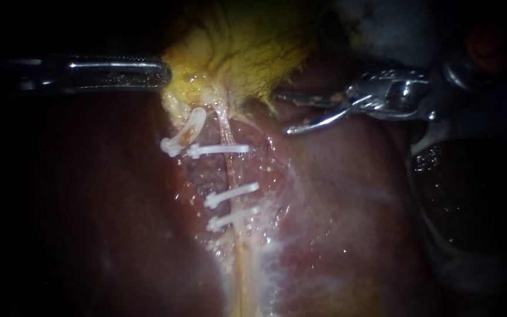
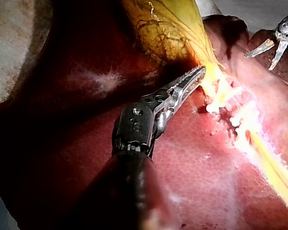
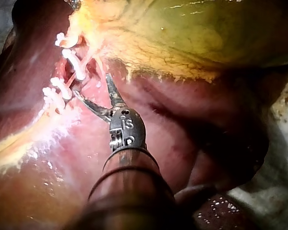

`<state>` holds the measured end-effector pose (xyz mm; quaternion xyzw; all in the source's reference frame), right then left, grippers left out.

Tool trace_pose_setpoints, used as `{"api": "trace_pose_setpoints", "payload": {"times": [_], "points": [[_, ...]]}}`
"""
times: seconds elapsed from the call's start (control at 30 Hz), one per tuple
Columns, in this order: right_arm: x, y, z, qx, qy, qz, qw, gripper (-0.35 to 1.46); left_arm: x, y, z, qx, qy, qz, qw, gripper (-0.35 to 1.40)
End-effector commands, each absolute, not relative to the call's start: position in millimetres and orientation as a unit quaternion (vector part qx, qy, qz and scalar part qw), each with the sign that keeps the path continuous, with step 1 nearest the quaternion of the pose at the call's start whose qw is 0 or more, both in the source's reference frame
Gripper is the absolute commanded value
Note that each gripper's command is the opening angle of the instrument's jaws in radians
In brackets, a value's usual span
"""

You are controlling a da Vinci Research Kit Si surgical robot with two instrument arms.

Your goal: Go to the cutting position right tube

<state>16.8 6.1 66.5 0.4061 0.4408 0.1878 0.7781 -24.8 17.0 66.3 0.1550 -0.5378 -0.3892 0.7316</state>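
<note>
- My right instrument (image 1: pixel 284 113): pincer spread, holding nothing, near the clipped tube (image 1: pixel 228 170) at 2 o'clock of it, not touching.
- The clipped tube runs 12 to 6 over the liver (image 1: pixel 353 223), with three white clips (image 1: pixel 230 195) across it.
- My left instrument (image 2: pixel 198 73): pincer pinching the gallbladder (image 1: pixel 247 47) at its yellow edge.

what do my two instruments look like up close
The left instrument has a dark shaft, a black wrist block and a long silvery toothed tool. The right instrument has a dark ribbed shaft, a shiny silver hinge and two slim curved blades.
</note>
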Motion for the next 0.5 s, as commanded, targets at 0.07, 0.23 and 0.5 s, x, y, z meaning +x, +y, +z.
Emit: {"api": "trace_pose_setpoints", "payload": {"times": [0.07, 0.23, 0.5], "points": [[17.2, 5.3, 67.3, 0.427, 0.432, 0.187, 0.772, 1.16, -24.8, 17.0, 66.3, 0.155, -0.538, -0.389, 0.732, -0.35], [18.3, 3.2, 69.1, 0.462, 0.413, 0.184, 0.763, 1.16, -24.8, 17.0, 66.3, 0.155, -0.538, -0.389, 0.732, -0.35], [21.1, 0.4, 72.6, 0.51, 0.408, 0.184, 0.735, 1.16, -24.9, 16.9, 66.3, 0.154, -0.538, -0.389, 0.732, -0.35]]}}
